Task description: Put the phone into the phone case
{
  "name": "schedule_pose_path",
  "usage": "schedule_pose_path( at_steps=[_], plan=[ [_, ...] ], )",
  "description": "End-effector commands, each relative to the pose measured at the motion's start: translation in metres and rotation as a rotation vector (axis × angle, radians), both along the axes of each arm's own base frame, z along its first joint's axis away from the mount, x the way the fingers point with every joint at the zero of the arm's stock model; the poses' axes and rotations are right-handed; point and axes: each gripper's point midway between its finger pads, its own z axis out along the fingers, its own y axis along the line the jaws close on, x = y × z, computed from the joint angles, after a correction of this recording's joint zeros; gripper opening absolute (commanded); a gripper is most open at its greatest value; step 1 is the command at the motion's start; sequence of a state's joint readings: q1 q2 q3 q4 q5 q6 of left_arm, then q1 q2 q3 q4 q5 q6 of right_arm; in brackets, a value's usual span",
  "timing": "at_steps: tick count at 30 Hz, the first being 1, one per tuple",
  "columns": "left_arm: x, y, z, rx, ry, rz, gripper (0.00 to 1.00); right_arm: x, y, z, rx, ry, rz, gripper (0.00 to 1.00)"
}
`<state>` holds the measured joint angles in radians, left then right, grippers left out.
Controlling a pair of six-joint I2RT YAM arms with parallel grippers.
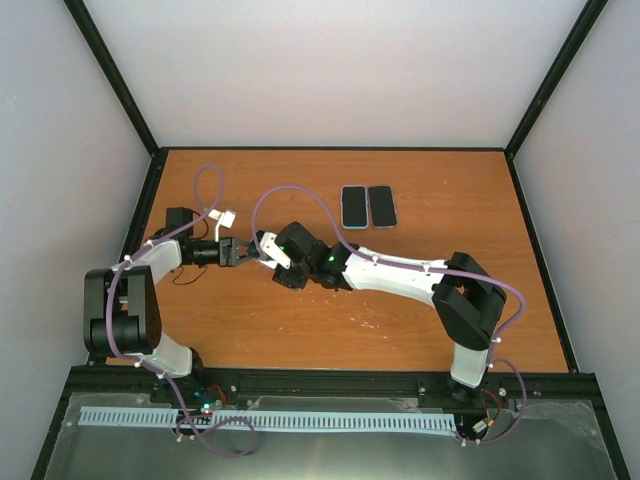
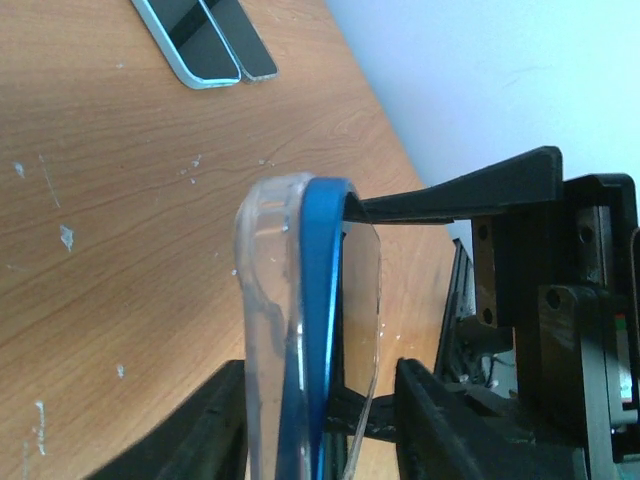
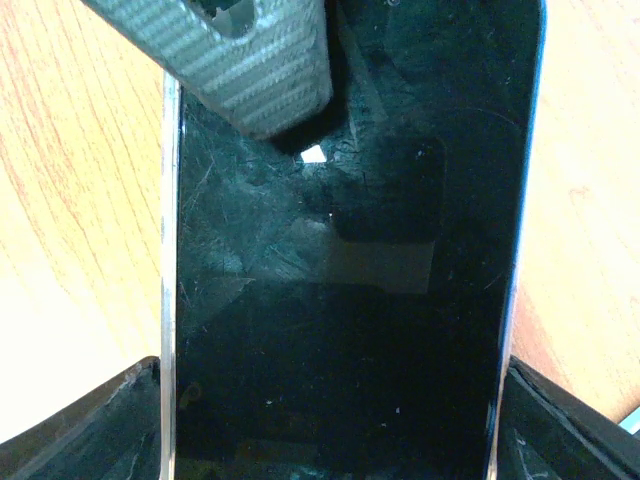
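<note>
while a flat dark-screened spare phone [image 1: 354,206] and a second spare phone [image 1: 381,205] are laid side by side on the far part of the orange-brown wooden desk [image 1: 450,190], the blue-rimmed phone [image 2: 322,300] with a dark glass screen is held up off the desk between the two arms, well apart from that pair. it is grasped by the right pincer [image 3: 335,440], whose dark fingers [image 3: 110,420] are pressed against its two long edges. a clear plastic phone case [image 2: 265,300] is seen edge-on, set against the back of the blue-rimmed phone; whether the phone is fully seated in it cannot be told. both are straddled by the left pincer [image 2: 320,430]: one grey ridged finger [image 3: 250,60] is seen in front of the top of the screen, and the other is found on the case side. whether this pincer is clenched on them or only closed partway around them cannot be told.
</note>
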<state>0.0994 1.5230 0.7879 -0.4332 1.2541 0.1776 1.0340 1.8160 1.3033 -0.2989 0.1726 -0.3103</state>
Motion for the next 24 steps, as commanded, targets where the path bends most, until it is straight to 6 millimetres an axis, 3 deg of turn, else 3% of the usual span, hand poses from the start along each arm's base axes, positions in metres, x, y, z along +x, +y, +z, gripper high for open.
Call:
schedule_pose_path(
  at_steps=[1, 7, 11, 15, 18, 24],
  plan=[
    [0.003, -0.002, 0.007, -0.014, -0.035, -0.024, 0.35, 0.008, 0.013, 0.05, 0.109, -0.074, -0.007, 0.45],
    [0.004, -0.003, 0.02, -0.019, -0.085, -0.037, 0.1, 0.009, 0.01, 0.052, 0.101, -0.087, -0.008, 0.49],
    [0.003, -0.002, 0.025, 0.013, -0.14, -0.036, 0.01, 0.005, 0.007, 0.051, 0.081, -0.069, 0.008, 0.67],
    [0.002, 0.001, 0.029, 0.064, -0.203, -0.032, 0.01, 0.002, 0.003, 0.055, 0.051, -0.003, 0.038, 0.86],
    [0.0, 0.001, 0.036, 0.086, -0.253, -0.036, 0.01, -0.005, -0.004, 0.072, 0.114, 0.096, 0.101, 0.99],
    [-0.01, 0.0, 0.051, 0.11, -0.352, -0.07, 0.01, -0.016, -0.019, 0.104, 0.225, 0.194, 0.218, 1.0]
  ],
)
